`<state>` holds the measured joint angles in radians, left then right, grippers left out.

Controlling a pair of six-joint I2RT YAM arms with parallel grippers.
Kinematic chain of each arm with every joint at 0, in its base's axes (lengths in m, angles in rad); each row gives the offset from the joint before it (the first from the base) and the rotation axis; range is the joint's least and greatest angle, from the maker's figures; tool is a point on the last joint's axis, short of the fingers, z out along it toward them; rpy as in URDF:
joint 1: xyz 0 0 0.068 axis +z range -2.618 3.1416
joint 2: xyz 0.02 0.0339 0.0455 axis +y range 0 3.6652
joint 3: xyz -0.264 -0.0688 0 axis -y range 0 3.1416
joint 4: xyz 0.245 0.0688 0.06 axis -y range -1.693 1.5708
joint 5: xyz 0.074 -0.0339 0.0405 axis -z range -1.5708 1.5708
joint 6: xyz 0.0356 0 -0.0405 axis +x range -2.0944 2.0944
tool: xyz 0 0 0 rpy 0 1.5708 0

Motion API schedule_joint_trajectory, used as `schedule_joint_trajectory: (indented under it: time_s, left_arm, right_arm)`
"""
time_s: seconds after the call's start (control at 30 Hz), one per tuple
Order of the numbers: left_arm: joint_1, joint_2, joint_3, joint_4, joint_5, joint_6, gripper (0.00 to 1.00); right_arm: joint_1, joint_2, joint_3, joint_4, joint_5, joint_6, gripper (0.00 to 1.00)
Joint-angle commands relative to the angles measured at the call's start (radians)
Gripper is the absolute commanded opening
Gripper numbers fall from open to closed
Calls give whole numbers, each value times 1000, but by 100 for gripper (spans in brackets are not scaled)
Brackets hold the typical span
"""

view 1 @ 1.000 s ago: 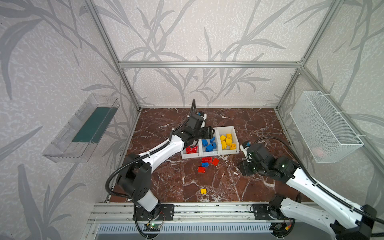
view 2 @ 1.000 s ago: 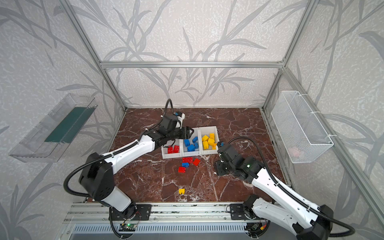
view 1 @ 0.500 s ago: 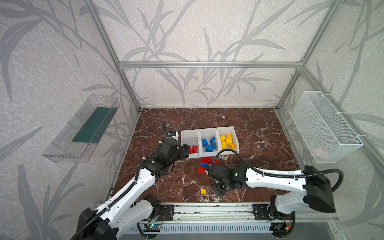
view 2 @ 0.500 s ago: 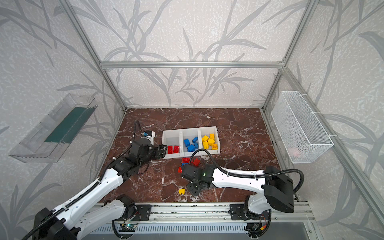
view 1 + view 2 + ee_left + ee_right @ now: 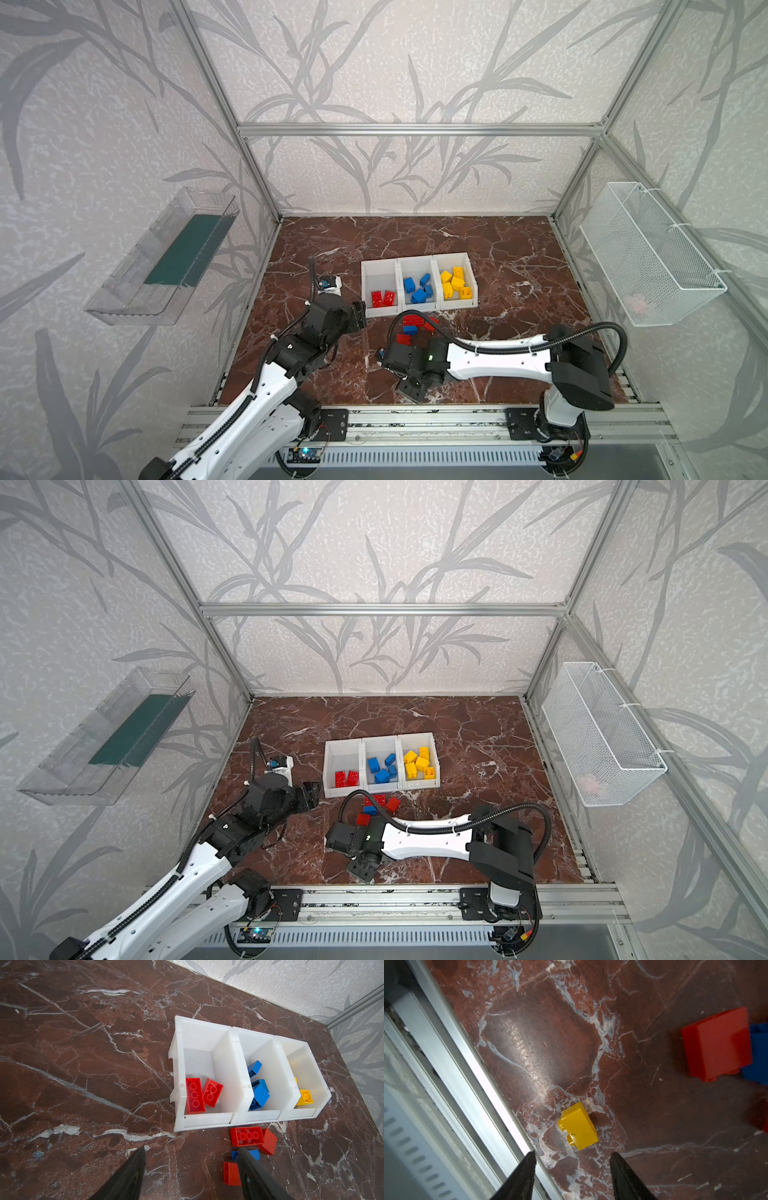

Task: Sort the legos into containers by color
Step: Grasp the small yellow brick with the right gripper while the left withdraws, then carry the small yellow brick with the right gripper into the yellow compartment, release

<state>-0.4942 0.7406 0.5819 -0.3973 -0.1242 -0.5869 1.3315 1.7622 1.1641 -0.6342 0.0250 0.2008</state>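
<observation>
Right gripper is hovering, jaws apart and empty, just short of the lone yellow lego by the front rail, seemingly lining up a pick, while the left gripper is idling, spread and empty, beside the containers.

Your marble tabletop is red-brown, veined with white. The joined white plastic bins hold red studded bricks, blue studded bricks and yellow studded bricks. Outside them lie red bricks, a blue brick and a yellow brick. The wallpaper is pale grey with darker leaf sprays; the clear wall tray has a dark green floor; the wire mesh basket is white. Your left tool and right tool are black.
</observation>
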Motion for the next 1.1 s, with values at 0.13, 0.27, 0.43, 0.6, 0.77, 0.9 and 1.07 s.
schedule_joint_trajectory:
  time_s: [0.13, 0.27, 0.43, 0.6, 0.77, 0.9, 1.07]
  left_arm:
    - [4, -29, -17, -43, -35, -30, 73]
    - [3, -34, -22, -44, -32, -37, 72]
    - [4, -49, -33, -48, -33, -51, 72]
    - [5, -61, -41, -53, -36, -60, 72]
    - [4, -72, -44, -60, -42, -67, 73]
    - [5, -78, -48, -64, -42, -73, 72]
    - [4, -81, -49, -67, -35, -77, 72]
  right_arm:
    - [6, 51, 23, -11, 3, -135, 57]
    - [5, 85, 46, -18, 26, -144, 55]
    - [2, 115, 51, -11, 47, -137, 52]
    - [-9, 126, 45, -1, 41, -139, 39]
    - [-9, 109, 18, 15, 33, -124, 26]
    - [-12, 84, -12, 29, 41, -100, 21]
    - [-39, 41, -36, 30, 48, -74, 17]
